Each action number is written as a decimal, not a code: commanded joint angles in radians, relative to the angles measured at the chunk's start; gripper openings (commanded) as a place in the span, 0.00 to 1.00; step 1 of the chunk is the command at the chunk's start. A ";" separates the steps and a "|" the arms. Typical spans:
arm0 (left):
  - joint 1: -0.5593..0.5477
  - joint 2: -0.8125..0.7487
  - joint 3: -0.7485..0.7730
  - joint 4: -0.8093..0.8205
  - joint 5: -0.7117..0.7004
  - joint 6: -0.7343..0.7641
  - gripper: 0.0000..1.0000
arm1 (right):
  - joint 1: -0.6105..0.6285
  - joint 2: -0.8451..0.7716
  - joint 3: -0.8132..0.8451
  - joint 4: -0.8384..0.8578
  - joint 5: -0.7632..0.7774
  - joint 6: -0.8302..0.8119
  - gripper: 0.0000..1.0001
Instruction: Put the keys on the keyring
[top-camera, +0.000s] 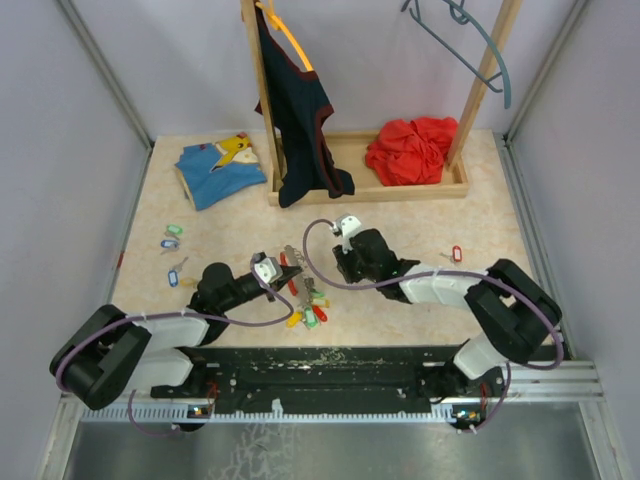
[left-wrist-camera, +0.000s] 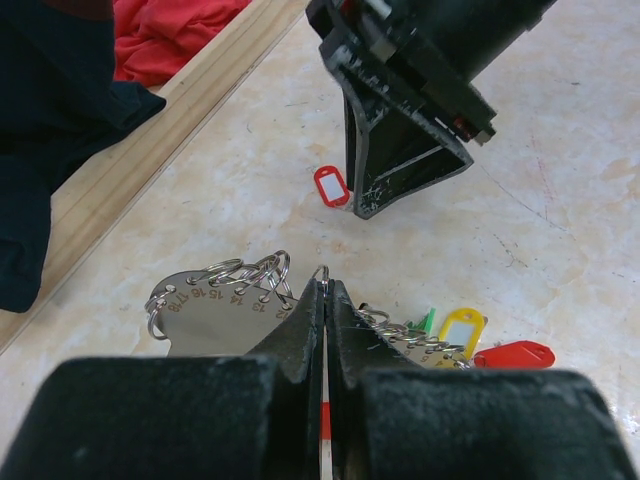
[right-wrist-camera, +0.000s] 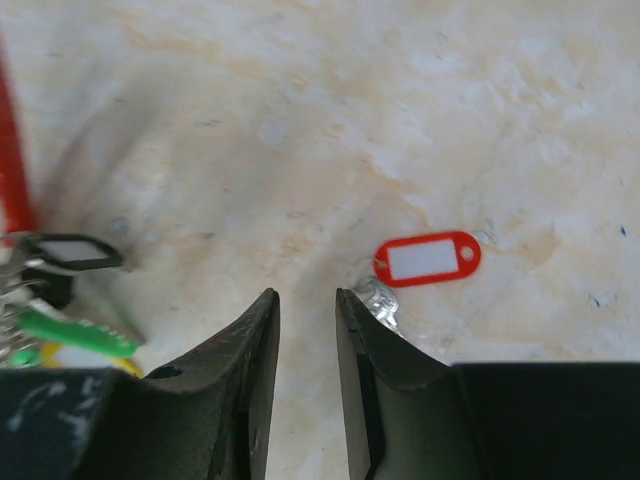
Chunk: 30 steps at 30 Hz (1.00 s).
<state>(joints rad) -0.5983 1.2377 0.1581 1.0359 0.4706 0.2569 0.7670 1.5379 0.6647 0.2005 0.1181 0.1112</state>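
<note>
My left pincer (left-wrist-camera: 323, 285) is closed on the rim of the keyring plate (left-wrist-camera: 215, 310). The plate lies near the middle of the tabletop's (top-camera: 420, 215) near edge, and tagged keys (left-wrist-camera: 461, 326) hang on its rings. My right pincer (right-wrist-camera: 307, 300) stands slightly open, tips down over the tabletop, with nothing between its fingers. A red-tagged key (right-wrist-camera: 428, 258) lies just beside one finger, its metal part partly hidden. Loose keys (top-camera: 173, 238) lie near the left edge.
</note>
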 joint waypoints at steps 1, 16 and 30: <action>0.006 -0.012 -0.008 0.068 0.019 -0.020 0.00 | -0.010 -0.102 -0.035 0.199 -0.296 -0.146 0.30; 0.009 -0.009 -0.006 0.073 0.036 -0.024 0.00 | -0.027 -0.007 -0.081 0.544 -0.789 -0.321 0.24; 0.011 -0.013 -0.008 0.078 0.059 -0.023 0.00 | -0.054 0.067 -0.065 0.654 -0.851 -0.309 0.23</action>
<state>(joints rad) -0.5930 1.2377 0.1574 1.0485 0.5014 0.2420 0.7254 1.5982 0.5709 0.7551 -0.6796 -0.1905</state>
